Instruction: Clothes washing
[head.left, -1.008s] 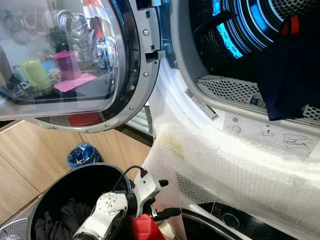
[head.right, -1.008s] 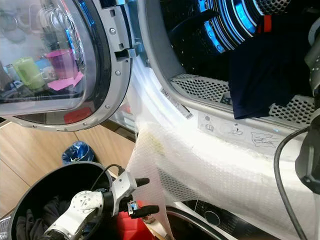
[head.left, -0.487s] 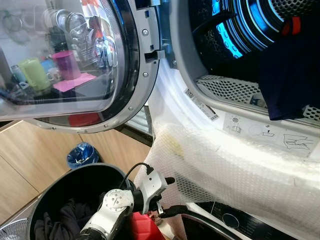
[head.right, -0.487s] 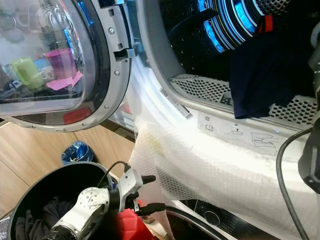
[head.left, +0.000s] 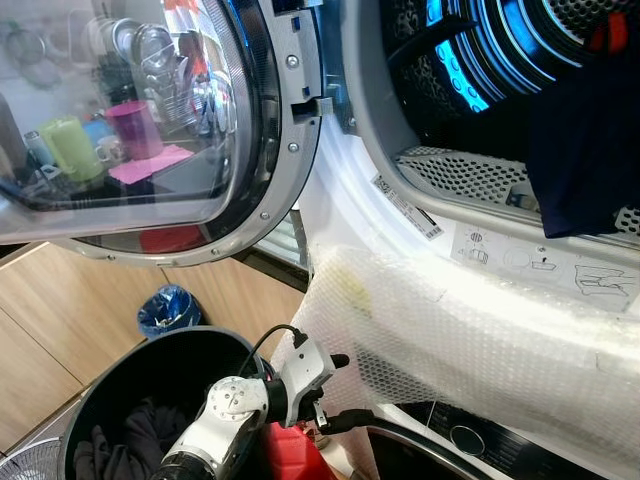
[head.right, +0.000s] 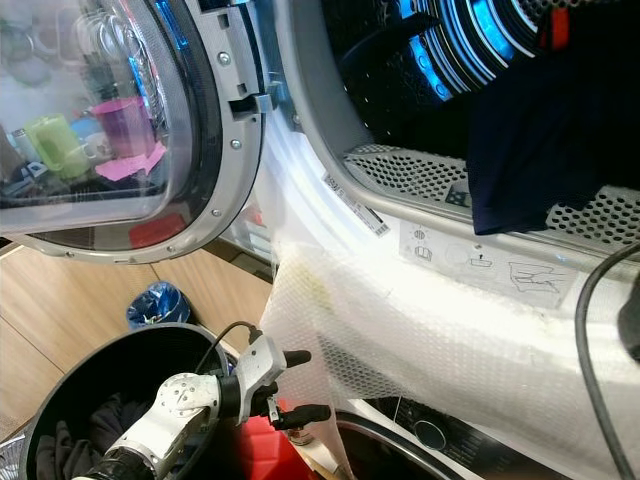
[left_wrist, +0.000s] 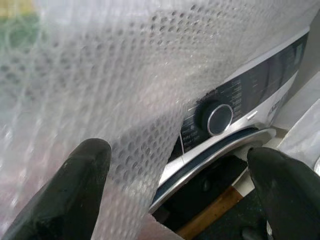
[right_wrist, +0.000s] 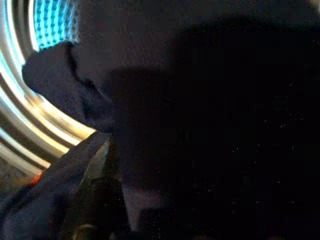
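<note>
Left tool (head.left: 338, 390) hung spread wide, empty, beside the black basket (head.left: 120, 385) and bubble wrap (head.left: 480, 340). Dark garment (head.left: 580, 150) draped from the drum (head.left: 470, 70): soft, limp; pinch a bunched fold. Right tool's grip you couldn't tell

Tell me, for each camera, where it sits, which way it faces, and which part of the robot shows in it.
Left eye view: on the head, looking down at the open round glass washer door, black laundry basket and white left arm.
Right eye view: beside it, same scene; the dark navy garment hangs from the drum.
Left wrist view: along the open left gripper, facing translucent bubble wrap and a round silver dial.
Right wrist view: close against the navy garment.
Shared: bubble wrap in eye and left wrist views.
</note>
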